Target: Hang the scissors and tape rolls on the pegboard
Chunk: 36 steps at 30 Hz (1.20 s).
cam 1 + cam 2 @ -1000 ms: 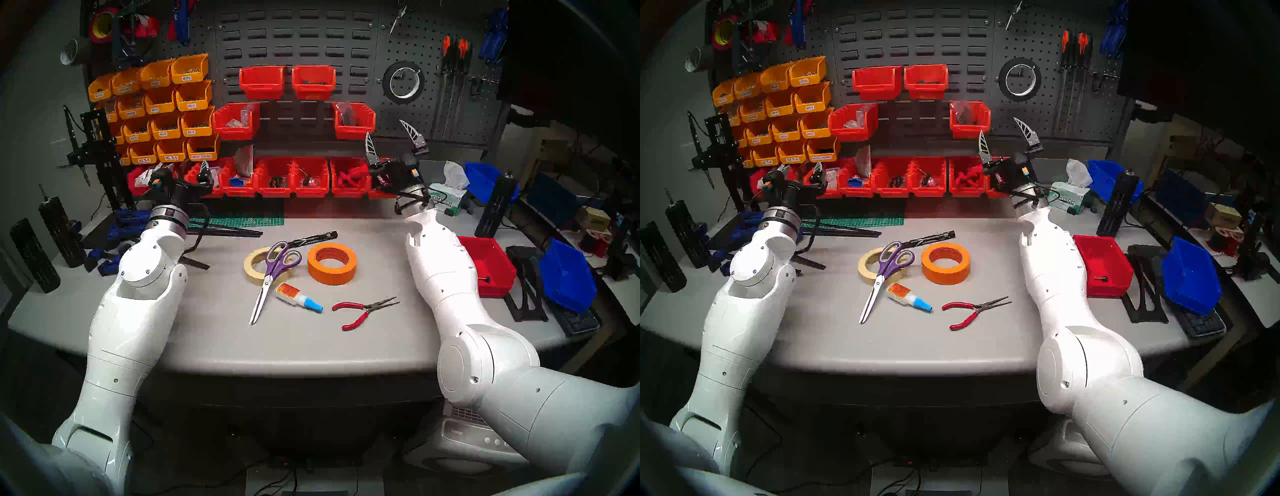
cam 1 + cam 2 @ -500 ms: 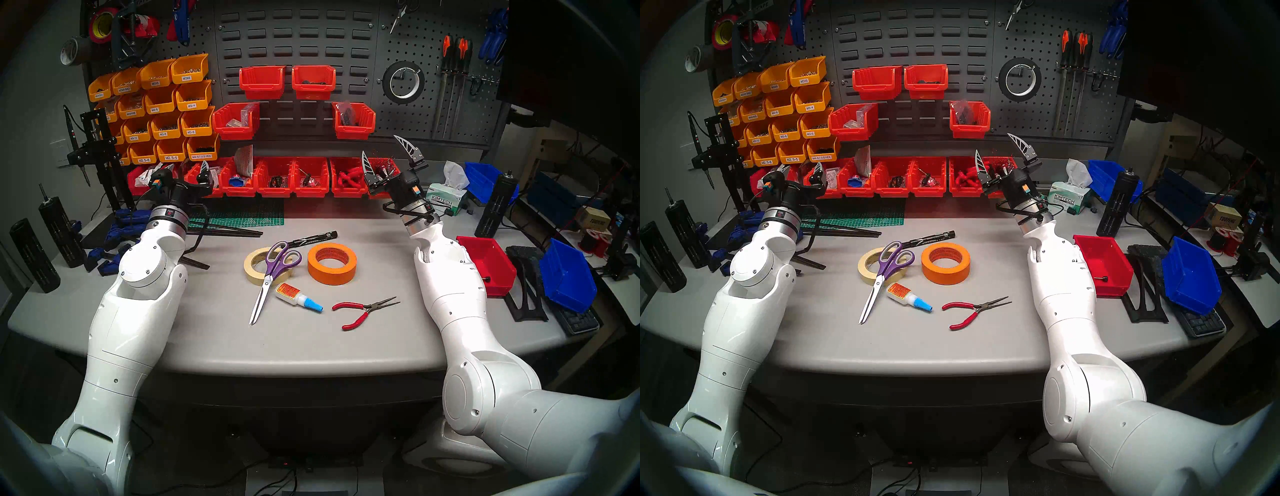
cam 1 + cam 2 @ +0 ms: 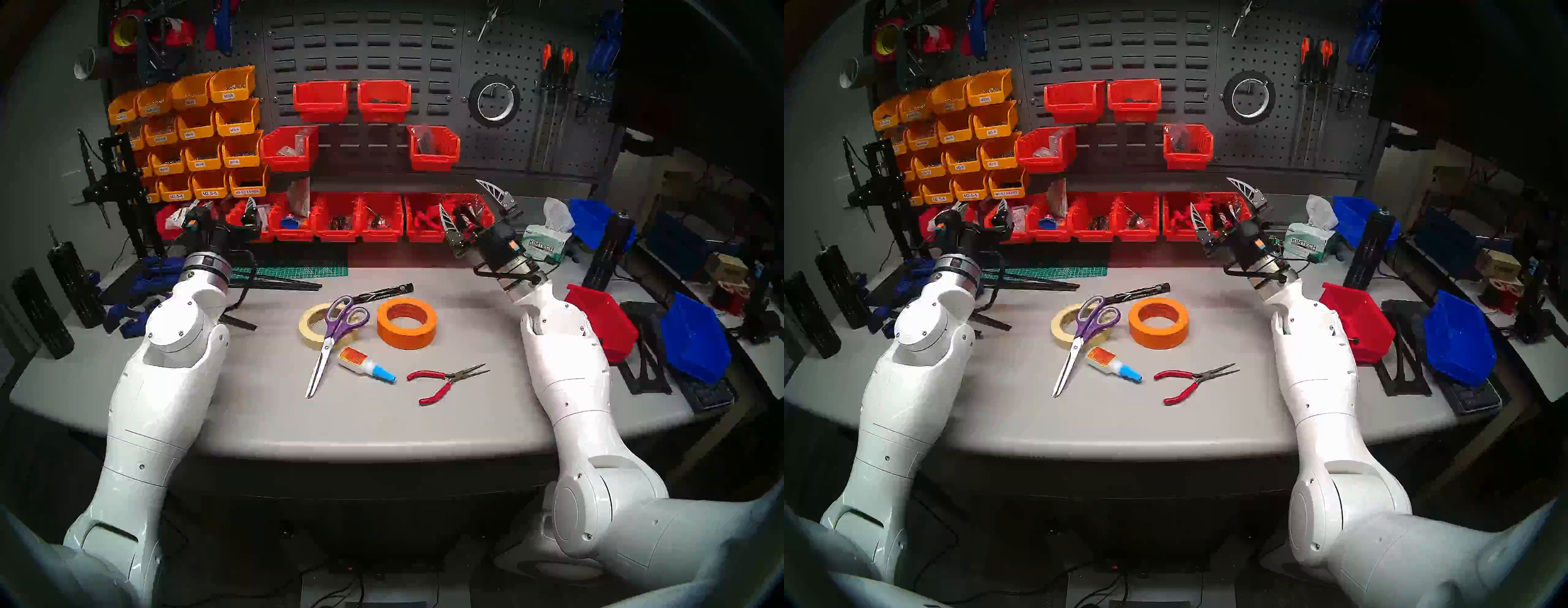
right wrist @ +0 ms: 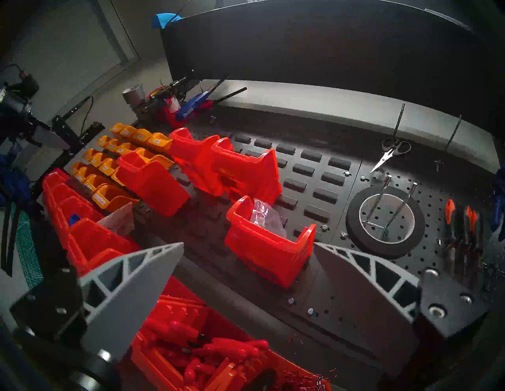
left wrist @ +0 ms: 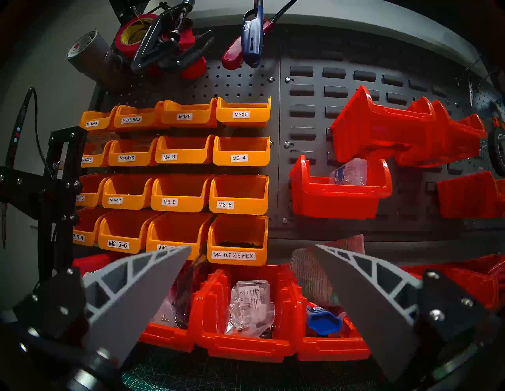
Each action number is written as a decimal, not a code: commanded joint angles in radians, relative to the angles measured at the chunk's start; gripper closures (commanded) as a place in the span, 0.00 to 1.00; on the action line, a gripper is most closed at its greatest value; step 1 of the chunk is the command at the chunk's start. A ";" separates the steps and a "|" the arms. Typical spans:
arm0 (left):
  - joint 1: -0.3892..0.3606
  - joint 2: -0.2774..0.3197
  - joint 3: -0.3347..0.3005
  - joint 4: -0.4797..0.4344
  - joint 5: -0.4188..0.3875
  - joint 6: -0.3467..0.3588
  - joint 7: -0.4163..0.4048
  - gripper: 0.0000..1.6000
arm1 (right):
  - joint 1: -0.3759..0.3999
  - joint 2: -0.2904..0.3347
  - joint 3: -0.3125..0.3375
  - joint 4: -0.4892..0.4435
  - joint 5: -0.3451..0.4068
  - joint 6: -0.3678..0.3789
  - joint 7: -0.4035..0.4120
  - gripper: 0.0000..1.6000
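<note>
Moved: the right tool (image 3: 475,204) has come back and down from the pegboard (image 3: 534,140), toward the red bins along the back of the table (image 3: 263,416); the left arm has kept still
Right tool: fingers spread wide, nothing between them, tilted up toward the wall
Left tool: left tool (image 5: 251,251) released and empty, facing the yellow bins (image 5: 240,153)
Black tape roll (image 3: 494,101): already on a wire hook of the pegboard, beside the orange-and-black-handled tools (image 3: 558,63)
Scissors (image 3: 333,342): flat on the table, purple handles lying over the cream tape roll (image 3: 316,327), blades pointing toward the near edge
Orange tape roll (image 3: 406,322): flat on the table just right of the scissors' handles
Clutter: glue bottle (image 3: 365,364) close beside the blades; red-handled pliers (image 3: 445,381) nearer the right arm; black marker (image 3: 384,292) behind the handles
</note>
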 commanded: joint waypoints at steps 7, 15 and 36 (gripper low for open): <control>-0.032 0.001 -0.008 -0.028 0.000 -0.011 0.000 0.00 | -0.049 0.059 0.022 -0.176 0.105 0.127 0.118 0.00; -0.033 0.001 -0.009 -0.029 0.000 -0.012 0.001 0.00 | -0.101 0.075 0.040 -0.267 0.184 0.270 0.210 0.00; -0.035 -0.001 -0.009 -0.030 0.001 -0.015 0.002 0.00 | -0.226 0.093 0.083 -0.493 0.292 0.667 0.335 0.00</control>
